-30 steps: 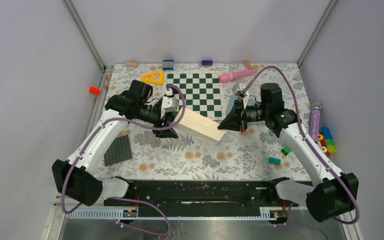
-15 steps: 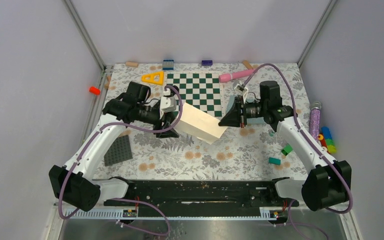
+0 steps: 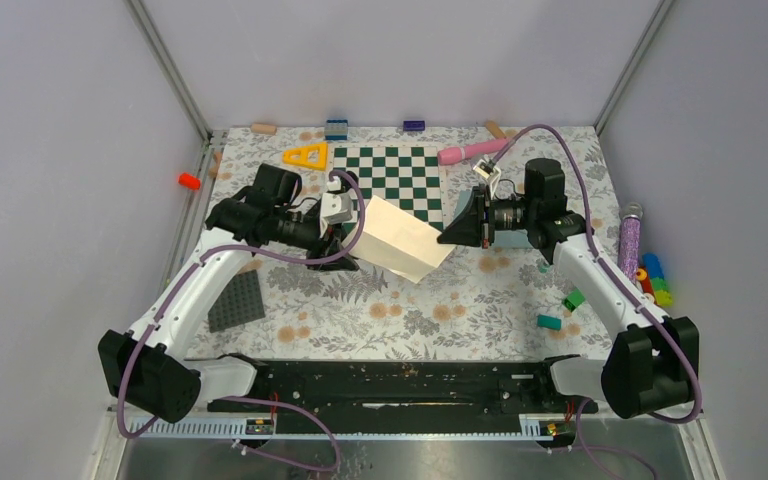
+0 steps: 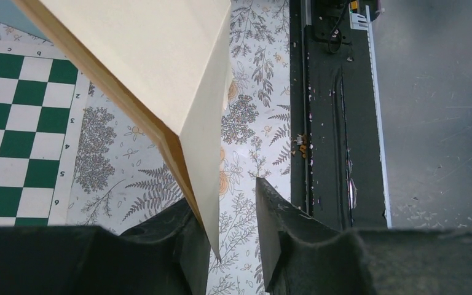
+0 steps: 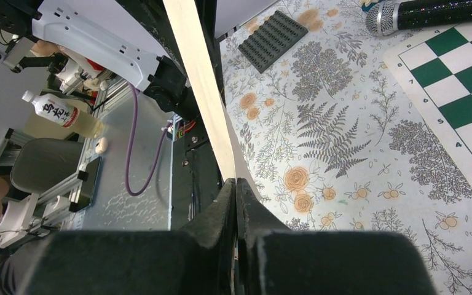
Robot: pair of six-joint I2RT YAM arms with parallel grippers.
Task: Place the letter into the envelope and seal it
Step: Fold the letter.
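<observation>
The letter (image 3: 400, 240), a cream sheet with a tan face, hangs tilted above the floral table between both arms. My right gripper (image 3: 447, 238) is shut on its right edge, and in the right wrist view the sheet (image 5: 200, 74) runs edge-on out of the closed fingertips (image 5: 236, 184). My left gripper (image 3: 345, 245) is at the sheet's left end. In the left wrist view the letter's (image 4: 141, 55) corner rests against one finger while a gap shows to the other, so that gripper (image 4: 227, 203) is open. The teal envelope (image 3: 457, 207) lies flat by the chessboard, mostly hidden under my right gripper.
A green-white chessboard (image 3: 390, 185) lies behind the letter. A dark studded baseplate (image 3: 236, 300) sits near left. A yellow triangle (image 3: 306, 155), pink roller (image 3: 475, 150), purple glitter microphone (image 3: 628, 240) and several coloured bricks (image 3: 652, 280) ring the work area.
The letter has tipped more upright. My right gripper moved back with it. My left jaws have narrowed around the letter's corner.
</observation>
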